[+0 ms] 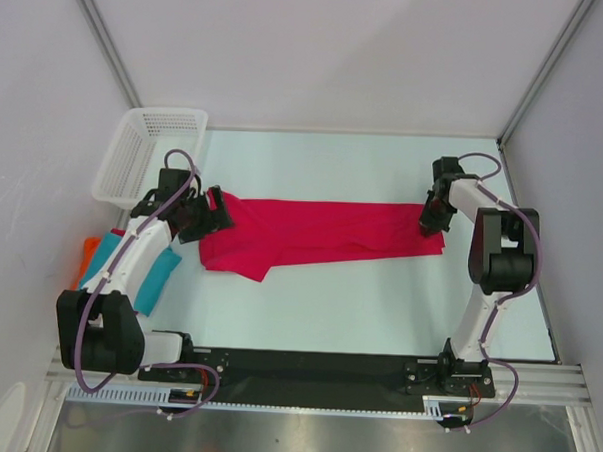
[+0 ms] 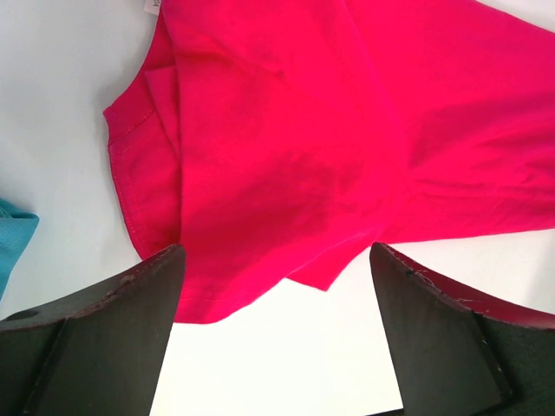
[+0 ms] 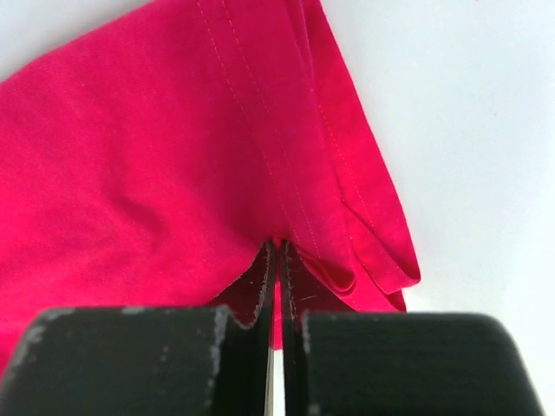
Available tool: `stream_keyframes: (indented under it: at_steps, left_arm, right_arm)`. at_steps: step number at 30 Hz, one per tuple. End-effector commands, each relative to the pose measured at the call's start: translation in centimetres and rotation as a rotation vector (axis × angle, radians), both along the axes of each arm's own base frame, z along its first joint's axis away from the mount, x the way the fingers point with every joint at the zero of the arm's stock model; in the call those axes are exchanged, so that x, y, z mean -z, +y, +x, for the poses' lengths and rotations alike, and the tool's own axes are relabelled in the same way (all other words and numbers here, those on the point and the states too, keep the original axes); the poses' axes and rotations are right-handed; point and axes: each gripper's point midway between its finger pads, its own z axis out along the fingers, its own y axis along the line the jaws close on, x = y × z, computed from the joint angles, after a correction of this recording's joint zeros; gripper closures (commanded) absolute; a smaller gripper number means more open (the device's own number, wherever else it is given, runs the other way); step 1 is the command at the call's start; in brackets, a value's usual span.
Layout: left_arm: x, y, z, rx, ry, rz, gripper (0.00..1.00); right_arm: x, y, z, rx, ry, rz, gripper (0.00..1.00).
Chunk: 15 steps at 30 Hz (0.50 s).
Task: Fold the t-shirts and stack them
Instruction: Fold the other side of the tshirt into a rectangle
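A: What is the cloth like?

B: The soft, matte crimson-pink t-shirt point(image 1: 321, 237) lies as 1 long band across the middle of the tabletop point(image 1: 378, 309). It is folded lengthwise, and a looser flap sags toward the near edge at its left end. The right wrist view shows a fine knit and a hem with 2 parallel rows of stitching.

A: And the pincers?

B: The right pincer point(image 3: 276, 247) has its 2 dark, scuffed fingers pressed together. They pinch a small ridge of the shirt's right end just beside the doubled hem. The left pincer point(image 2: 276, 260) stands wide apart over the shirt's left end and grips nothing. Its tips do not touch the cloth.

A: Any other shirts?

B: At least 3 more, at the tabletop's left edge. A teal t-shirt point(image 1: 157, 280) is folded into a rounded pad and partly hidden under the left arm. Just left of it, an orange t-shirt point(image 1: 84, 257) shows only as a narrow strip, and a bit of a red one shows by the teal.

A: What else is nearby?

B: A white plastic mesh basket point(image 1: 149, 154), rectangular with slanted sides, sits at the far left corner.

A: The surface and room?

B: The tabletop is smooth, pale mint and unmarked. Plain white panels wall it in on 3 sides, with thin grey metal posts point(image 1: 100, 37) at the far corners.
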Motion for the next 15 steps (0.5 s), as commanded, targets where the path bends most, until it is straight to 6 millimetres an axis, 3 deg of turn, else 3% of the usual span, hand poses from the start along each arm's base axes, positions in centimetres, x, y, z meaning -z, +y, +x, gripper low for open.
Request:
stream_keyframes:
  at_steps: [1, 7, 11, 15]
  left_arm:
    - [-2.5, 0.1, 1.0, 0.013, -0.082, -0.005, 0.07]
    - [-2.5, -0.1, 0.9, 0.017, -0.082, -0.016, 0.07]
    - [-2.7, -0.1, 0.8, 0.021, -0.09, -0.019, 0.07]
    - [-2.8, -0.2, 0.7, 0.024, -0.093, -0.021, 0.07]
  right_arm:
    - [-1.1, -0.1, -1.1, -0.005, -0.026, -0.018, 1.0]
    - [-2.7, 1.0, -3.7, -0.021, -0.047, -0.027, 1.0]
    - [-2.8, 0.7, -5.6, -0.017, -0.024, -0.062, 1.0]
    - [-2.8, 0.5, -6.2, -0.014, -0.016, -0.073, 0.94]
